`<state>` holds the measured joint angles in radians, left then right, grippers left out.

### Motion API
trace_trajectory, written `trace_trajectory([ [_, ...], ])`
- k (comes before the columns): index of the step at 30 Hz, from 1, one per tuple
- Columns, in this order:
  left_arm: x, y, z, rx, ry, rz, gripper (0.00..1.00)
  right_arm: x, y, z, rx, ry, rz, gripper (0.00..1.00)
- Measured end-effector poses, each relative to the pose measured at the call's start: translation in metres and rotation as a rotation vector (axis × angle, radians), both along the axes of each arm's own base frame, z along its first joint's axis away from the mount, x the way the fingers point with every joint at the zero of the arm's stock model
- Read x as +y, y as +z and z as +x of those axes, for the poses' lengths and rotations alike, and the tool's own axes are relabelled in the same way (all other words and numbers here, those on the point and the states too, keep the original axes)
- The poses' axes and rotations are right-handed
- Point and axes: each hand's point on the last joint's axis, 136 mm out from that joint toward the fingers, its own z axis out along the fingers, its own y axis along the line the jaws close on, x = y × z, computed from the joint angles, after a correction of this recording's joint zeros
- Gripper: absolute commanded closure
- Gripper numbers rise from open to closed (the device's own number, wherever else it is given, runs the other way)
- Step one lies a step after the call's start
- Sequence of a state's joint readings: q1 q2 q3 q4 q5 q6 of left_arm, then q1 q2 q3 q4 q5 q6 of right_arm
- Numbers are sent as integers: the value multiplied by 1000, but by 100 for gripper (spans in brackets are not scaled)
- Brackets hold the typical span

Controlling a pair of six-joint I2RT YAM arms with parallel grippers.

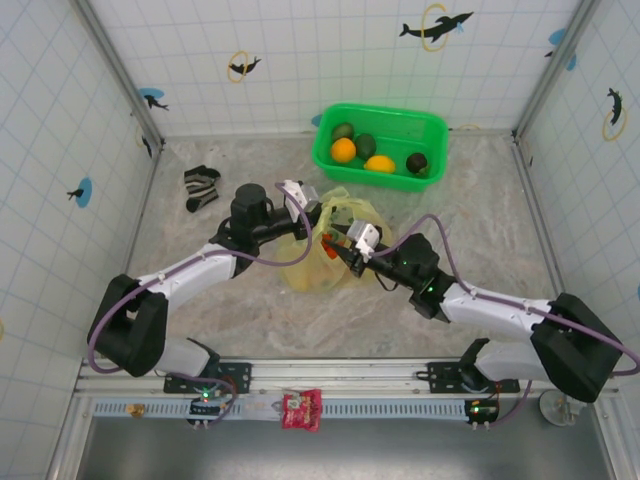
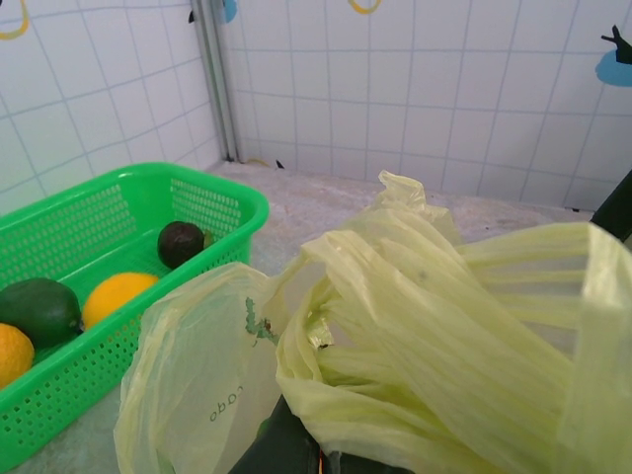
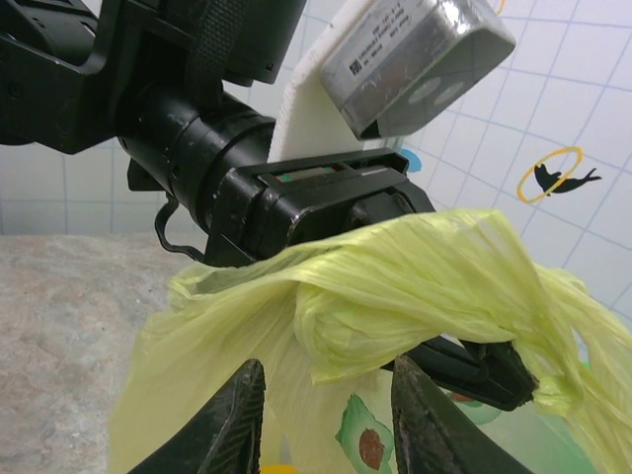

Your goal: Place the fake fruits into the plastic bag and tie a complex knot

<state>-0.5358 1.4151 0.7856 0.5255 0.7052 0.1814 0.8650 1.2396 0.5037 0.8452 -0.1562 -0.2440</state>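
The pale yellow-green plastic bag (image 1: 322, 262) hangs over mid-table, lifted by one handle. My left gripper (image 1: 316, 222) is shut on that handle; the film drapes over its jaws (image 2: 415, 336) and hides them. In the right wrist view one of its black fingers (image 3: 489, 373) pokes out under the stretched handle. My right gripper (image 3: 326, 367) is open just below a tight bunched twist (image 3: 360, 321) of the handle, with bag film hanging between its fingers; I cannot tell if this twist is a tied knot. Something yellow (image 3: 279, 468) shows low in the bag. Fake fruits lie in the basket: orange (image 1: 343, 150), yellow (image 1: 380, 163), dark green (image 1: 366, 145).
The green basket (image 1: 432, 133) stands at the back, close to the wall and just beyond the bag. A striped sock (image 1: 201, 187) lies at the back left. Tiled walls close in three sides. The marbled tabletop (image 1: 480, 250) spreads right of the bag.
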Motion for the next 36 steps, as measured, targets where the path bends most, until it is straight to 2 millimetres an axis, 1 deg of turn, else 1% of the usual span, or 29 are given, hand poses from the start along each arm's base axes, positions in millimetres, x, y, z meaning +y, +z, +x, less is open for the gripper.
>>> trace_trajectory([
  [5, 0, 0, 0, -1, -2, -1, 100, 4, -4, 4, 6, -3, -7, 63],
  [11, 0, 1, 0, -4, -3, -3, 100, 8, 5, 6, -11, -10, 14, 63],
  [12, 0, 1, 0, -5, -3, -4, 100, 8, 6, 6, -14, -13, 18, 65],
  [17, 0, 1, 0, -4, -2, -3, 100, 8, 9, 8, -26, -26, 25, 95],
  [18, 0, 1, 0, -4, -2, -3, 100, 8, 9, 8, -26, -28, 25, 99],
  [25, 1, 0, 3, -5, 14, 1, 100, 6, 11, 7, -19, -32, 26, 100],
  [29, 4, -5, 8, -13, 52, 21, 100, -3, 20, 4, -29, -48, 40, 100],
  [30, 5, -7, 9, -14, 59, 26, 100, -6, 20, 4, -28, -58, 40, 100],
  [36, 13, -15, 19, -33, 145, 64, 100, -27, -5, -1, 21, -110, 5, 100],
])
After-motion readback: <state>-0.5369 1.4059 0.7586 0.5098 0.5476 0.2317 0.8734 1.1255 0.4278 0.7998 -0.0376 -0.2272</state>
